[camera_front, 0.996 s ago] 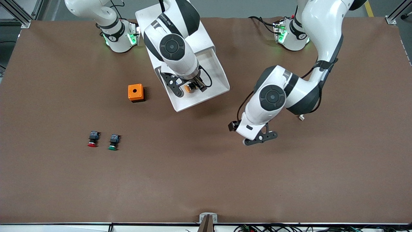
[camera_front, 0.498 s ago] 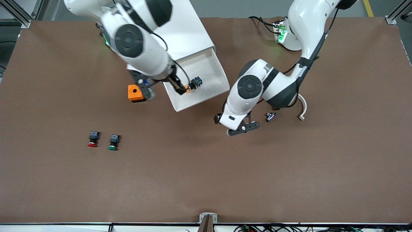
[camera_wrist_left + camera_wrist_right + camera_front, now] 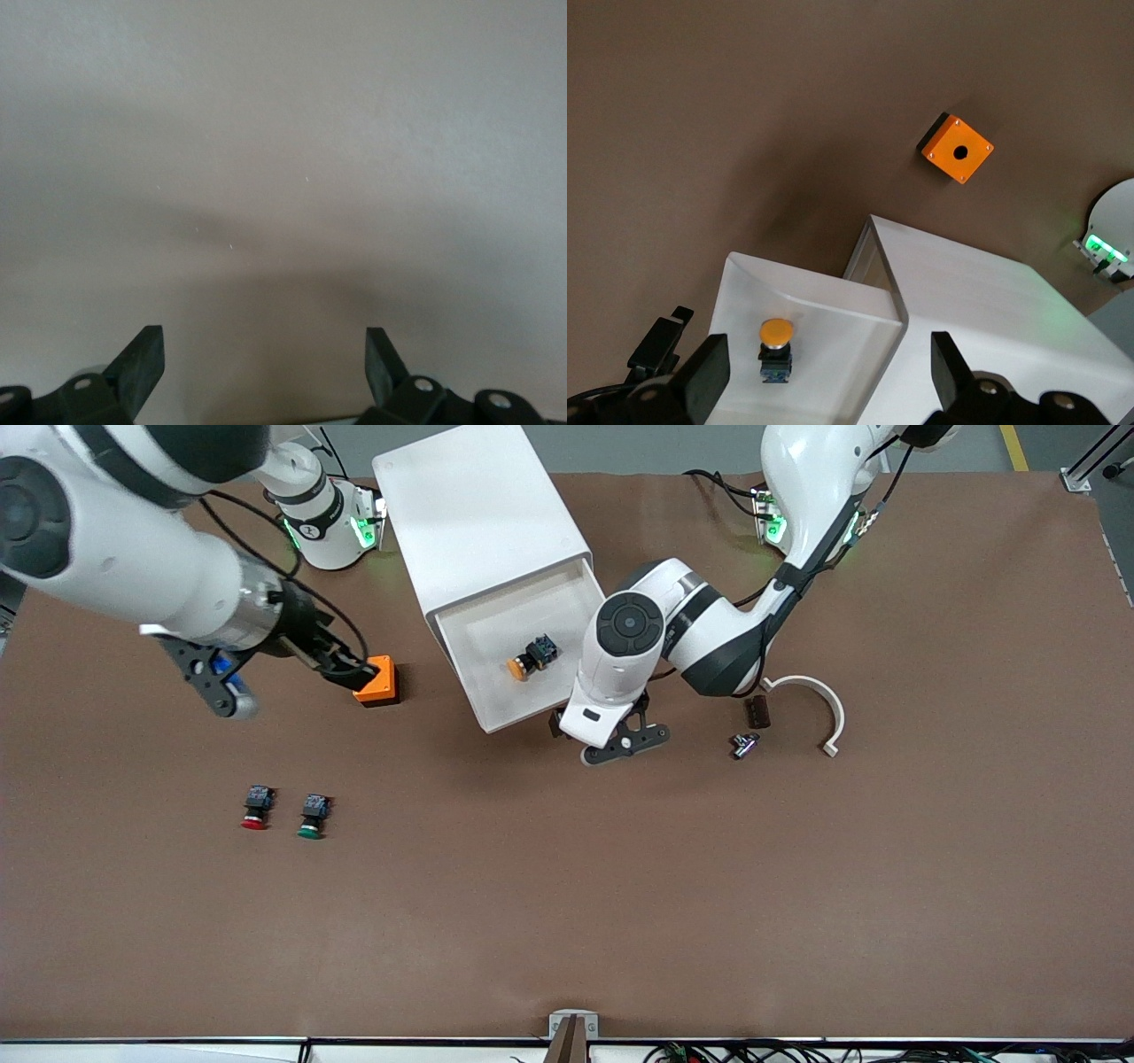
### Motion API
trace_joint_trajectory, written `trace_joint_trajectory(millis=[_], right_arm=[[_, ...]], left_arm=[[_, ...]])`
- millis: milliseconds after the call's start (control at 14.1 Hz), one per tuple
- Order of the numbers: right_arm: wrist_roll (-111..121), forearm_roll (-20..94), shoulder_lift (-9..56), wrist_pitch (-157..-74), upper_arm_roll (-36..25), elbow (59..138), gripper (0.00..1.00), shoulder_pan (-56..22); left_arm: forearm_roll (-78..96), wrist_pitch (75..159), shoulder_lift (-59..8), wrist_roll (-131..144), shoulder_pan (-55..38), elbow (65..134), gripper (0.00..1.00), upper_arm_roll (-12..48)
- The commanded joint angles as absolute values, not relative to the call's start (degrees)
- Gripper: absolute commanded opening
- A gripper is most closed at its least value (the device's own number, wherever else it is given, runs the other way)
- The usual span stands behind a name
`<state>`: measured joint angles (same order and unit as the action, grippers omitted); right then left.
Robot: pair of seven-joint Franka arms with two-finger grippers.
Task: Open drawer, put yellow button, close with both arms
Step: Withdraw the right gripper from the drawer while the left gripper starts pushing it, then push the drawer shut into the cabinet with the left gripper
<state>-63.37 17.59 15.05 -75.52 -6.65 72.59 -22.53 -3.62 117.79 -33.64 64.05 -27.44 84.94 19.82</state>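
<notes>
The yellow button [image 3: 529,658] lies on its side in the open white drawer [image 3: 496,713], its cap toward the right arm's side; in the right wrist view the yellow button [image 3: 775,346] shows inside the drawer [image 3: 833,305]. My right gripper [image 3: 279,677] hangs open and empty, high above the table toward the right arm's end; its fingers [image 3: 709,376] frame the drawer from above. My left gripper [image 3: 625,742] is open and well above the table, just in front of the drawer's front panel. In the left wrist view a plain pale surface fills everything past the left gripper [image 3: 263,354].
The white cabinet [image 3: 478,514] stands between the two bases. An orange box [image 3: 379,682] with a round hole sits beside the drawer. A red button [image 3: 255,808] and a green button [image 3: 311,817] lie nearer the front camera. A white curved piece [image 3: 823,689] and small dark parts [image 3: 757,711] lie toward the left arm's end.
The right gripper let go of the yellow button in the drawer, then rose and swung away toward the right arm's end. The left arm moved in toward the drawer's front.
</notes>
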Motion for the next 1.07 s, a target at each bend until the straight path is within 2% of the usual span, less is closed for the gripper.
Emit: trace_joint_trajectory(millis=[0,285,498,712,996], right_arm=[[-51.81,17.58,14.85,-73.57,-5.8,72.86,1.0,-16.98],[-30.3,13.56,14.85,-73.04,-5.8,74.0,1.0,-9.07],[-16.29,5.64,14.77,-75.4,-5.8,75.58,1.0,-6.86],[-9.17,4.31,14.68,-77.6,-5.8,76.64,1.0,-3.88],[-2.82,0.81,10.12,-85.93,-5.8,84.26,1.0,-1.93]], left_arm=[[-0.02,118.3,-33.31,65.65,-27.33,85.43,1.0,21.18],[1.14,118.04,-33.31,69.25,-28.21,85.43,1.0,23.11],[1.41,117.86,-33.4,70.57,-29.0,85.43,1.0,23.73],[1.32,117.86,-33.49,73.03,-30.84,85.43,1.0,23.91],[1.32,117.86,-33.49,77.07,-33.66,85.34,1.0,23.82]])
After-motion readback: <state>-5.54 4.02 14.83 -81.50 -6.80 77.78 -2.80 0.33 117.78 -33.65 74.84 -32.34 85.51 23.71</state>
